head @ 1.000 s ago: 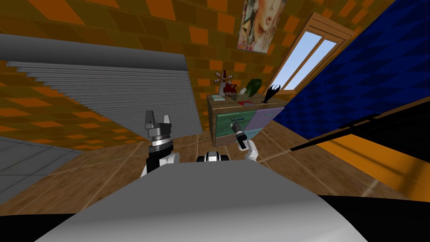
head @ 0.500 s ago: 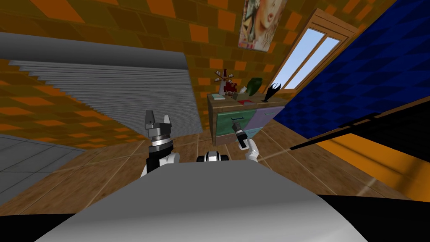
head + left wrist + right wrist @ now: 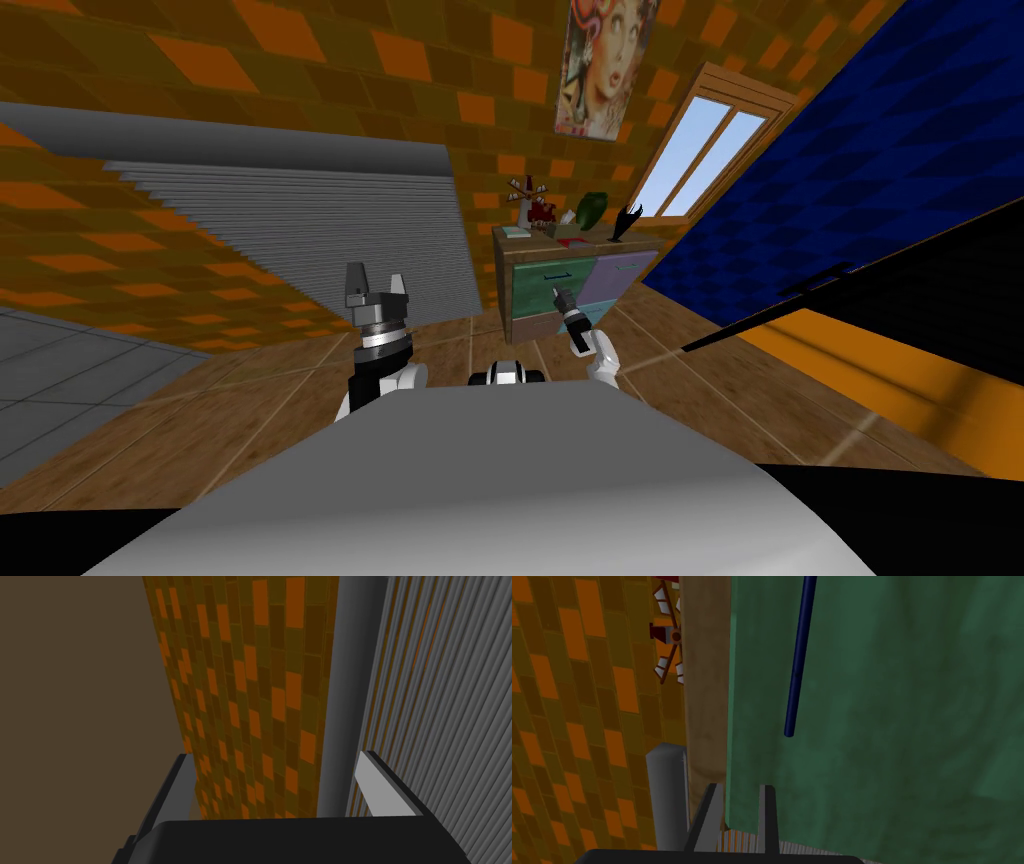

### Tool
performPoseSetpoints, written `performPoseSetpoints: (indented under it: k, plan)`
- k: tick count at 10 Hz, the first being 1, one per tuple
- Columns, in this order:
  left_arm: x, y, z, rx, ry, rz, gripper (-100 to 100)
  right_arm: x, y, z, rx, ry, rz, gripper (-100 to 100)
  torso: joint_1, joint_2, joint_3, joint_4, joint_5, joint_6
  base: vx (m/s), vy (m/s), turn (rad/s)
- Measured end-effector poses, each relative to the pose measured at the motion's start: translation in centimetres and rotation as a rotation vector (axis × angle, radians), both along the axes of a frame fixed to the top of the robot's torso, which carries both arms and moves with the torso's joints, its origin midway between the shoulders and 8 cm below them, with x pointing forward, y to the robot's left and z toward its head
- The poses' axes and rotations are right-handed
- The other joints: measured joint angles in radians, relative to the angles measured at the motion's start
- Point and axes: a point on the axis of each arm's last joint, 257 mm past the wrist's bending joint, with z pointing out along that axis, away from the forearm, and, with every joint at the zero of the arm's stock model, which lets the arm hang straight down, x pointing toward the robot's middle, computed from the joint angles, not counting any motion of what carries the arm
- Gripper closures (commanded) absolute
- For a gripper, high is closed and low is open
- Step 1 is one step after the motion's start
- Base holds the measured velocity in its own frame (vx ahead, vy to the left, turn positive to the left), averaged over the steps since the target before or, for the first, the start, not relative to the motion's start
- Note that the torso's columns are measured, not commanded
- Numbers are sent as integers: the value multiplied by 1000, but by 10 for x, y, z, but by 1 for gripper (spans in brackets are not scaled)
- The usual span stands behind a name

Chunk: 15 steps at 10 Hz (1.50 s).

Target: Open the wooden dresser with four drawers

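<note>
At the far edge of the wooden floor [image 3: 300,400], against the orange-tiled wall and near the corner with the blue wall: wooden dresser [image 3: 585,285], all four drawers judged closed. Right gripper [image 3: 740,788] close before the upper left green drawer front [image 3: 892,726], near that front's top edge below the wooden dresser top; fingers drawn nearly together, narrow gap, nothing held. Dark blue bar handle [image 3: 798,661] ahead of the fingertips and offset toward the drawer's middle, not yet between them; long axis along the drawer's width, crossing the line on which the fingers close. Right arm clearly nearer. Left gripper [image 3: 274,755] raised well apart from the dresser, fingers spread wide, empty. Judged next: spread the right fingers, shift sideways onto the bar, close, pull.
</note>
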Motion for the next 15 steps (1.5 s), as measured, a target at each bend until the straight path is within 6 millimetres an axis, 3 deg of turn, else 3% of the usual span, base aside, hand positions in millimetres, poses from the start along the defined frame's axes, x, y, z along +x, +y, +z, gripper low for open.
performPoseSetpoints:
  k: [3,6,9,10,15]
  plan:
    - [0,0,0,0,0,0,0,-3,-5,-4,-34,1,2,-100,-1,11,7,3,0,0,173,18,-1]
    - [0,0,0,0,0,0,0,-5,6,-11,19,3,-1,-100,-1,20,12,5,0,0,59,0,1]
    - [0,0,0,0,0,0,0,2,2,-3,19,1,-9,-100,0,11,6,3,0,0,46,21,45]
    - [0,0,0,0,0,0,0,2,2,-3,22,2,-11,100,-1,13,7,3,0,0,-30,-20,-84]
    - [0,0,0,0,0,0,0,1,3,-1,22,-2,0,100,0,19,11,5,0,1,-126,-7,-12]
